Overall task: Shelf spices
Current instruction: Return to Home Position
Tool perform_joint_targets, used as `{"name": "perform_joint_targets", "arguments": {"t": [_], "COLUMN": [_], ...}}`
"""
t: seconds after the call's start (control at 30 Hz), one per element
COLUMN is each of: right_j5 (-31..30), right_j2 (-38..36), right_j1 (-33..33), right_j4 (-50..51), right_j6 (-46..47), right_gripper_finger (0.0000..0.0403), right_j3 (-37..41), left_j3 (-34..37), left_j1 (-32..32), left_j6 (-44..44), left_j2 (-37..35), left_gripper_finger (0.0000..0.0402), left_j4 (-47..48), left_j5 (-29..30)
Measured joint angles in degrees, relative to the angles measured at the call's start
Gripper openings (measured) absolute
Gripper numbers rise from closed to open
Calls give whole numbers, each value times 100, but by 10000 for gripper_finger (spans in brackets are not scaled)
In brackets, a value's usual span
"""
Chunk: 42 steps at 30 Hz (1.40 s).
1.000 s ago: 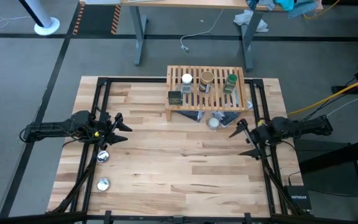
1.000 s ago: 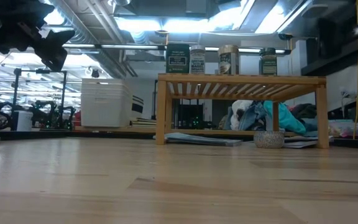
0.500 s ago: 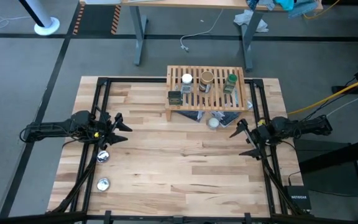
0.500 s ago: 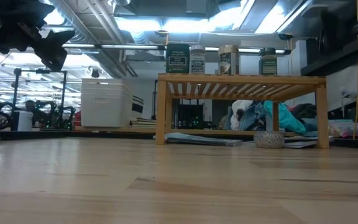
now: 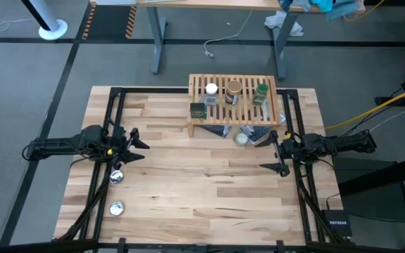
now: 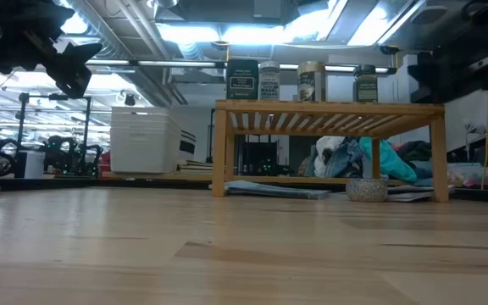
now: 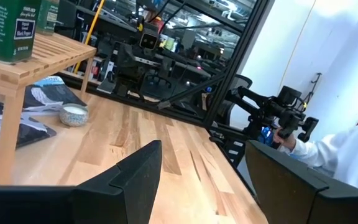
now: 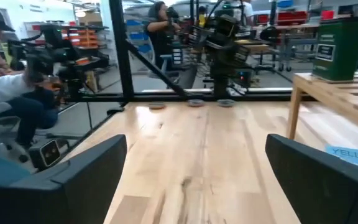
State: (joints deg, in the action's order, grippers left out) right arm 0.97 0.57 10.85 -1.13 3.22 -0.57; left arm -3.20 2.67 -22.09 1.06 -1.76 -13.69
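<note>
spices (image 5: pixel 234 88) on shelf (image 5: pixel 234 122); left gripper (image 5: pixel 139 146) at 9 o'clock, right gripper (image 5: pixel 269 153) at 3, both spread, empty; only homing seems left.

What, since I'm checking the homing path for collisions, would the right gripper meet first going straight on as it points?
Nothing close: the right gripper points across bare tabletop, with the shelf off to one side. Far across, the left gripper faces it roughly in line, though depth is unclear.

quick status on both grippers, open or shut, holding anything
Left gripper: open, fingers spread, holding nothing.
Right gripper: open, fingers spread, holding nothing.
</note>
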Motion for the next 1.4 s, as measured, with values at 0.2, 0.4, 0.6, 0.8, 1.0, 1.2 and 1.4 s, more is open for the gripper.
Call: {"name": "perform_joint_targets", "arguments": {"t": [0.2,0.4,0.6,0.8,1.0,1.2,1.4], "right_j5": [-96,-112,-130,-133,-135,-135,-135], "right_j2": [6,8,8,8,8,8,8], "right_j1": [0,0,0,0,0,0,0], "right_j4": [12,18,25,29,36,40,44], "right_j6": [-4,-48,-50,-52,-52,-52,-54], "right_gripper_finger": [390,390,390,390,390,390,390], "right_j3": [6,10,10,12,15,15,15], "left_j3": [0,0,-4,-7,-7,-7,-7], "left_j1": [0,-1,0,0,-1,0,0], "left_j6": [-396,-369,-273,-22,984,1023,1054], "left_j2": [0,0,0,2,1,1,2], "left_gripper_finger": [225,225,225,225,225,225,225], "left_j4": [182,426,703,717,720,721,719], "left_j5": [-1,-1,10,9,7,4,4]}}
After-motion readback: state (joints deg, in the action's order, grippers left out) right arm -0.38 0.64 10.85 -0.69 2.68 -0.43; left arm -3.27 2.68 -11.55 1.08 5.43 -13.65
